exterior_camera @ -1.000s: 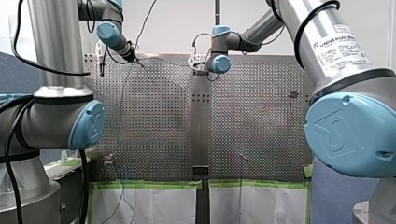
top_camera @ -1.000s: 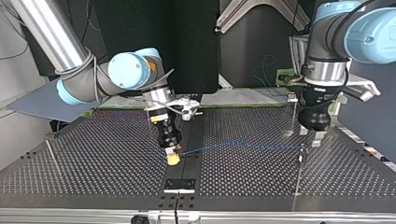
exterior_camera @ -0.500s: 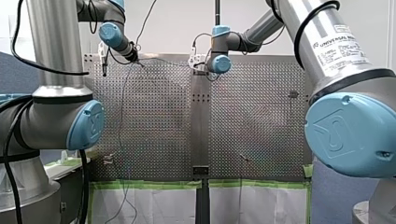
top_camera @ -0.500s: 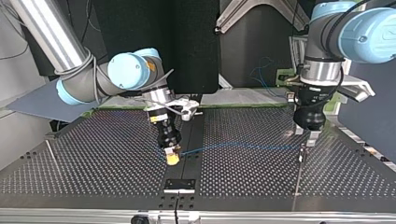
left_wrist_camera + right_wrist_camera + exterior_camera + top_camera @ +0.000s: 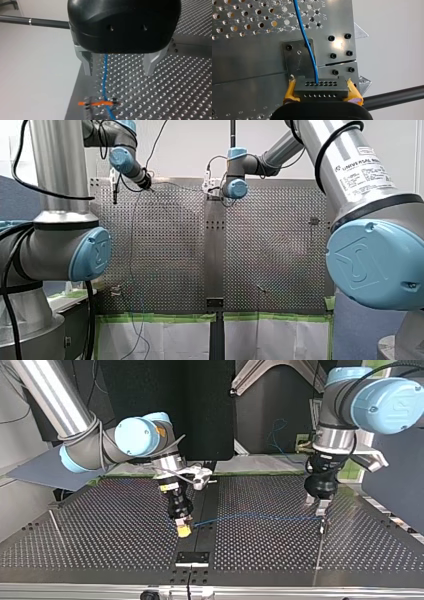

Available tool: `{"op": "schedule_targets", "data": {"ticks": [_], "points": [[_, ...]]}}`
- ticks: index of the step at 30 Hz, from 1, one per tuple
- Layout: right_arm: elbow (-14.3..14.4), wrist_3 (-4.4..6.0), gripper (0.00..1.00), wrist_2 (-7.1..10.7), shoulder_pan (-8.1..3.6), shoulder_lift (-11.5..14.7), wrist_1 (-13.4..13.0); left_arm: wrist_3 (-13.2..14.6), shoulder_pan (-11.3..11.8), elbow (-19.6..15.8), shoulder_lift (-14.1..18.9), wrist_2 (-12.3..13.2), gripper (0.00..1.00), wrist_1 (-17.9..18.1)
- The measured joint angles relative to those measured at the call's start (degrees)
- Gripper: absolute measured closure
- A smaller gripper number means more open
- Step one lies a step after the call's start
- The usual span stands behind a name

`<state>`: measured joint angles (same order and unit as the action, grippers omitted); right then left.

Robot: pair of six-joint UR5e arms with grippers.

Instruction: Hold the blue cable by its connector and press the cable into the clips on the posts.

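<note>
Setting: a robotics laboratory or test cell. Evidence: two industrial arms, my left arm (image 5: pixel 60 185) and my right arm (image 5: pixel 350 175), the latter bearing a maker's label (image 5: pixel 364 172); black cabling (image 5: pixel 17 162) routed along the arms; a metal perforated table (image 5: pixel 280 552) with a regular hole grid, carrying a thin post (image 5: pixel 319 552); green tape (image 5: pixel 160 318) along the table's near edge in the front view, above white sheets (image 5: pixel 170 340); a black screen (image 5: pixel 200 410) and aluminium framing (image 5: pixel 280 372) on the far side in the top view.
</note>
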<state>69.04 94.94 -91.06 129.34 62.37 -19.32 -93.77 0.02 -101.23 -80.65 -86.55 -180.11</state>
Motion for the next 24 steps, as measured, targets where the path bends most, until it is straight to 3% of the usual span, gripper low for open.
{"op": "schedule_targets", "data": {"ticks": [5, 16, 24], "points": [[0.0, 0.0, 0.98, 0.0, 0.01, 0.0, -0.01, 0.13, -0.93, 0.03, -1.97, -0.31, 0.01, 1.2], [0.0, 0.0, 0.98, 0.05, 0.0, 0.0, 0.06, -0.3, -2.17, 1.2, -4.23, -4.95, 0.01, 4.82], [0.0, 0.0, 0.98, 0.08, -0.01, 0.0, 0.06, -0.39, -2.39, 1.44, -4.66, -5.74, 0.01, 6.32]]}}
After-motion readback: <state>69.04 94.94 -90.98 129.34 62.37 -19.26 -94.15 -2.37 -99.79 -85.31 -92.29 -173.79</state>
